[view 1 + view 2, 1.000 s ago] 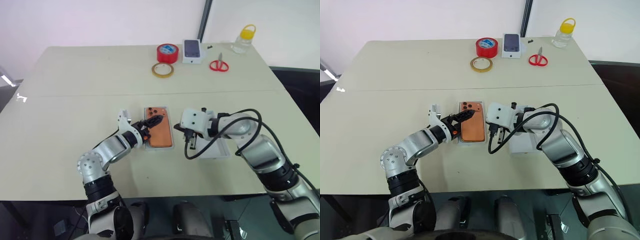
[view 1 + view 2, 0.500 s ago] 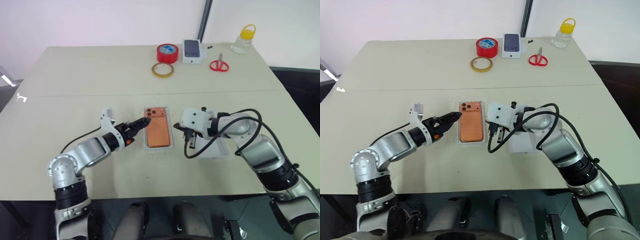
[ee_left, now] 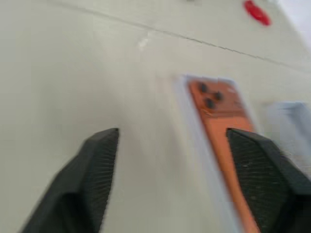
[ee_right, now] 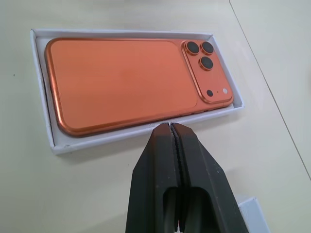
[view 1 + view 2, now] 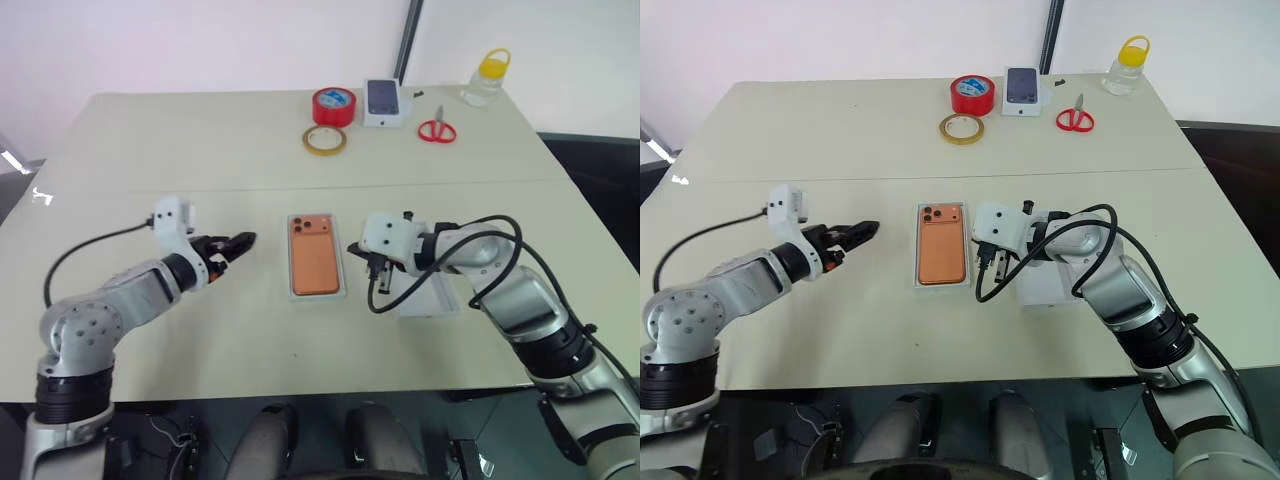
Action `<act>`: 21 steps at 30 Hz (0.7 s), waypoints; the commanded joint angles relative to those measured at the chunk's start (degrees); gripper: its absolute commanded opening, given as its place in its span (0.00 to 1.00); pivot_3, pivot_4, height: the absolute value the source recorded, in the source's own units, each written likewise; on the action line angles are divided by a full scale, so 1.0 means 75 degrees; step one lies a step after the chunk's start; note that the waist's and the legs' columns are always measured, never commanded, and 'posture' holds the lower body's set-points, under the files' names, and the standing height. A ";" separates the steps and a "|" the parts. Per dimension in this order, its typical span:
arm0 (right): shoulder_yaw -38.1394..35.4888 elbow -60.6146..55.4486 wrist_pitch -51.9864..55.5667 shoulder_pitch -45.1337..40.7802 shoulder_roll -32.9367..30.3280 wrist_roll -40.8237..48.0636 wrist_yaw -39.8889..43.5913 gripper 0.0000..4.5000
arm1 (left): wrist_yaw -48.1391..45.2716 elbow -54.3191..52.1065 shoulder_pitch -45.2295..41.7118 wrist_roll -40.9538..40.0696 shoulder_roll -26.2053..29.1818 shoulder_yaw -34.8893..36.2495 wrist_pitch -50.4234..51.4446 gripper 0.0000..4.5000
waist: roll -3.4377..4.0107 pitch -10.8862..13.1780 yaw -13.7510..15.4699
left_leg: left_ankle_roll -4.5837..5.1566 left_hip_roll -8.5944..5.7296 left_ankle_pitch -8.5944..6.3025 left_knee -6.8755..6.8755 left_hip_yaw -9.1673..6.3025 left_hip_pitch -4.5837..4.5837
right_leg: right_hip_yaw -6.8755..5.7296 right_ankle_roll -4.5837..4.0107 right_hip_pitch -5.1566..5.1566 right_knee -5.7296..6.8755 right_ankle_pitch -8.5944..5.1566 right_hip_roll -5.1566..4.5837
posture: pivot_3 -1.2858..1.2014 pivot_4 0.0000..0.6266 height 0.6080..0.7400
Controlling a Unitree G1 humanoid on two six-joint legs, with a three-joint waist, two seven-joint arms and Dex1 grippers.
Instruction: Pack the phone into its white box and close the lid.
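Observation:
The orange phone (image 5: 316,264) lies back up, camera cluster at the far end, inside the white box (image 4: 41,87) at the middle of the table. My left gripper (image 5: 234,244) hovers to the left of the box, well apart from it, open, with nothing between its fingers (image 3: 99,160). On the other side, my right gripper (image 4: 170,125) is shut and empty, its tip close to the box's long right side. The lid (image 5: 432,296) lies open side up just right of the box, partly under my right arm.
At the table's far edge stand a red tape roll (image 5: 334,104), a yellowish tape ring (image 5: 326,140), a small white box with a phone picture (image 5: 385,102), red scissors (image 5: 437,131) and a yellow-capped bottle (image 5: 486,80). A black cable loops below my right wrist.
My left gripper has drawn back to the left, from over the phone to bare table beside the box. The phone, box, lid and right arm have stayed put.

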 commanded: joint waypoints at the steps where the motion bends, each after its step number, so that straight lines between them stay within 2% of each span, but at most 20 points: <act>1: -0.0078 0.0310 0.0384 -0.0387 0.0169 -0.0163 -0.0285 0.00 | -0.1267 -0.0026 -0.0246 0.1647 0.0679 -0.1183 -0.0443 0.35 | 0.0004 0.0003 0.0014 | 0.0000 -0.0001 0.0000 -0.0002 0.0000 0.0000 | 0.0000 0.0000 -0.0001 -0.0002 0.0000 -0.0001 | 0.52 0.24 1.00; 5: 0.0164 0.0490 0.0624 -0.0550 0.0293 -0.0389 -0.0417 0.00 | -0.1917 0.0495 -0.0686 0.2581 0.0687 -0.1857 -0.0473 0.35 | 0.0006 0.0004 -0.0003 | 0.0002 -0.0001 -0.0001 -0.0006 -0.0001 -0.0002 | -0.0001 0.0000 -0.0005 -0.0003 0.0000 -0.0002 | 0.52 0.24 1.00; 8: 0.0500 0.0642 0.0539 -0.0658 0.0301 -0.0705 -0.0481 0.00 | -0.2295 0.0739 -0.1123 0.3090 0.0458 -0.2208 -0.0462 0.35 | 0.0006 0.0004 -0.0032 | 0.0002 0.0001 -0.0001 -0.0009 -0.0001 -0.0006 | 0.0000 0.0000 -0.0014 0.0000 0.0000 -0.0002 | 0.52 0.24 1.00; 11: 0.1001 0.1071 0.0243 -0.0880 0.0479 -0.1087 -0.0531 0.00 | -0.2881 0.1350 -0.1941 0.3705 0.0117 -0.2965 -0.0325 0.35 | 0.0006 0.0004 -0.0018 | 0.0002 0.0000 0.0000 -0.0004 -0.0002 -0.0006 | -0.0002 0.0001 -0.0012 0.0004 0.0000 -0.0001 | 0.52 0.24 1.00; 17: 0.1412 0.1792 -0.0256 -0.1161 0.0843 -0.1563 -0.0599 0.00 | -0.4061 0.2075 -0.2701 0.4396 -0.0277 -0.3818 -0.0140 0.35 | 0.0005 0.0004 -0.0057 | 0.0002 -0.0001 0.0000 -0.0005 -0.0001 -0.0007 | -0.0002 0.0002 -0.0016 0.0004 0.0000 -0.0001 | 0.52 0.24 1.00; 21: 0.1441 0.1788 -0.0362 -0.1143 0.0946 -0.1645 -0.0443 0.00 | -0.4569 0.2195 -0.2833 0.4808 -0.0490 -0.4052 -0.0229 0.35 | 0.0006 0.0003 -0.0037 | 0.0002 -0.0002 0.0000 0.0004 -0.0004 -0.0007 | -0.0004 0.0002 -0.0012 0.0012 0.0000 0.0000 | 0.52 0.24 1.00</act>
